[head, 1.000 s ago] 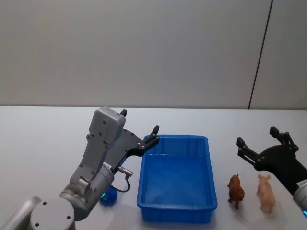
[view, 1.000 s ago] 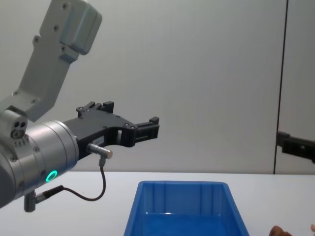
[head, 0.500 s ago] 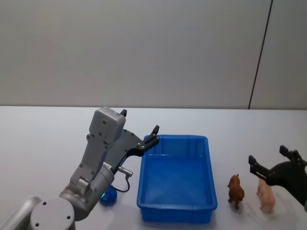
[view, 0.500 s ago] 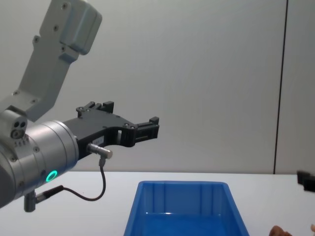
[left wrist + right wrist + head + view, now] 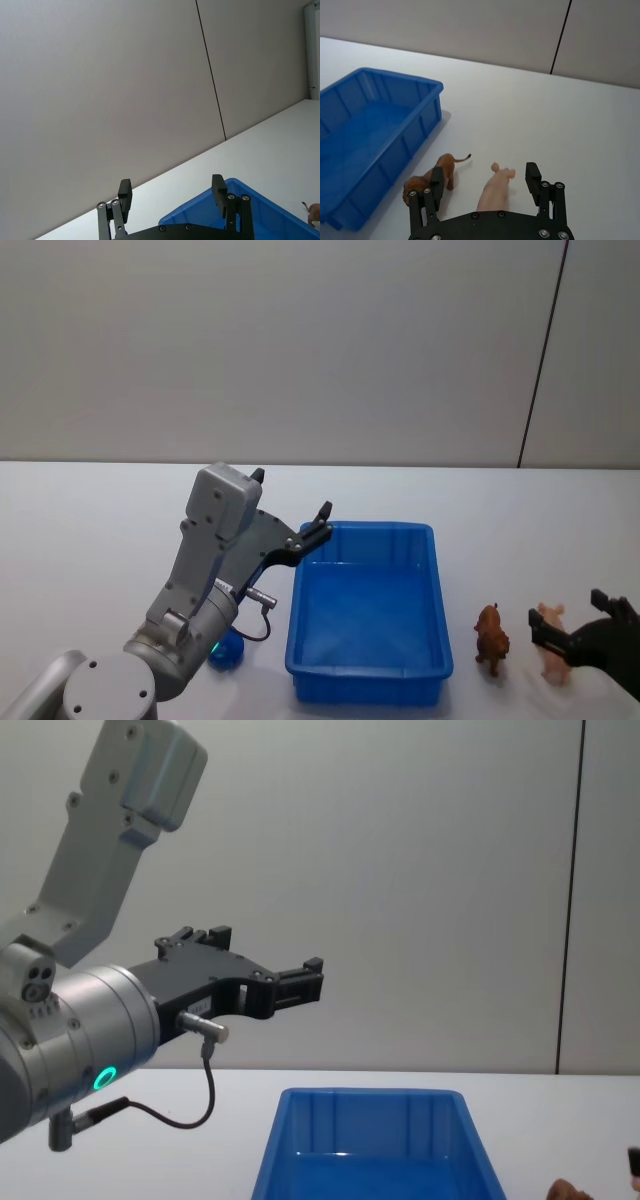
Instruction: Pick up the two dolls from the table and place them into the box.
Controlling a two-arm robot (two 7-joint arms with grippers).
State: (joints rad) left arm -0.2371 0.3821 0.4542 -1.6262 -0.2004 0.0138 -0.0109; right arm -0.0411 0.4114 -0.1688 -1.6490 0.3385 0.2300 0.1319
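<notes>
The blue box [image 5: 365, 688] stands on the white table [image 5: 100, 540] in front of me. To its right stand the two dolls: a reddish-brown one [image 5: 491, 638] closest to the box and a pale pink one [image 5: 551, 614] beside it. My right gripper [image 5: 568, 618] hangs open low over the pink doll. In the right wrist view that gripper [image 5: 485, 171] straddles the pink doll [image 5: 495, 190], with the brown doll [image 5: 432, 177] just by one finger. My left gripper [image 5: 292, 493] is open and empty, held in the air at the box's left rim.
A small blue round object [image 5: 228, 650] lies on the table under my left arm. A grey wall stands behind the table. Bare white tabletop spreads far left and beyond the box [image 5: 395, 75].
My right gripper has come down and back toward the table's near edge, from above and behind the dolls to over the pink doll. The left arm has not moved.
</notes>
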